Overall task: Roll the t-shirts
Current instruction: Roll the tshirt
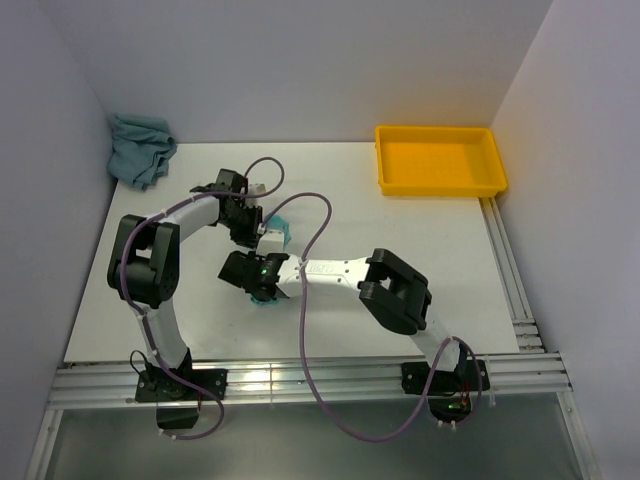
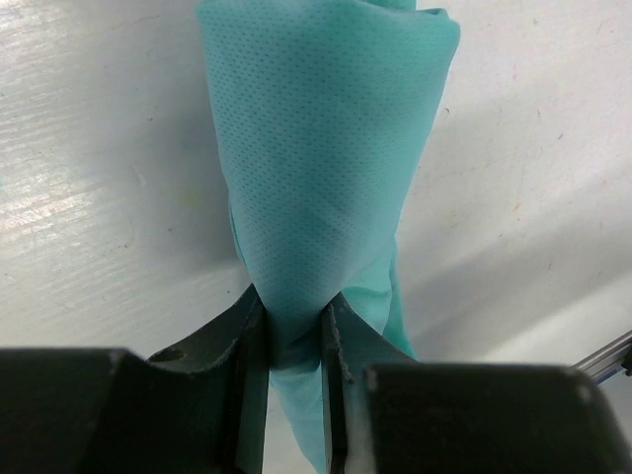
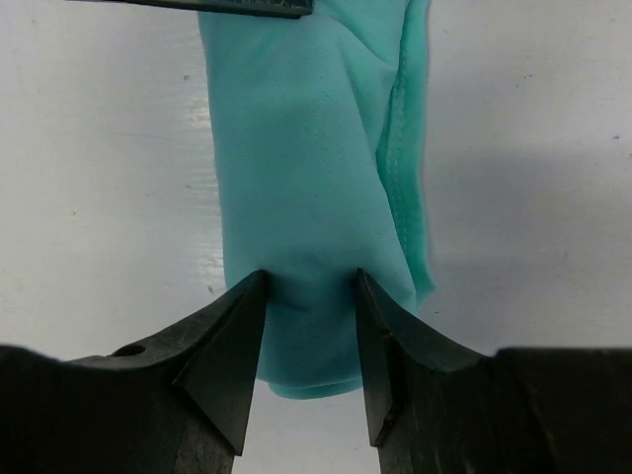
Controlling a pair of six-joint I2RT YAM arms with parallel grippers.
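Top view, left to right. At the far left corner of the desk (image 1: 420, 250) the grey shirt (image 1: 140, 150) lies in a crumpled heap, not yet rolled and well apart from both arms. Toward the centre, the left gripper (image 1: 258, 228) and the right gripper (image 1: 258, 283) face each other over the green shirt (image 1: 279, 232), which lies on the desk as a narrow bundle running between them, largely hidden from above by the two wrists. Left wrist view: the jaws of the left gripper (image 2: 293, 318) are clenched on one end of the green shirt (image 2: 326, 148), the cloth squeezed to a thin waist in the narrow gap and fanning wide beyond it. Right wrist view: the jaws of the right gripper (image 3: 311, 296) stand wider and are still closing on the opposite end of the green shirt (image 3: 296, 168), tips on top of the cloth inside its edges, with a hemmed edge lying loose along its right side. At the far right a yellow tray (image 1: 440, 185) sits apart from the work. Handling, as a judgement: the cloth is light, thin and limp with a fine perforated weave, so it offers no stiffness and will likely slacken or unwind if either end is let go. The two ends of the roll, taken across all layers at once, look the soundest places to hold it. A grip on the loose hem alone could peel the outer layer away.
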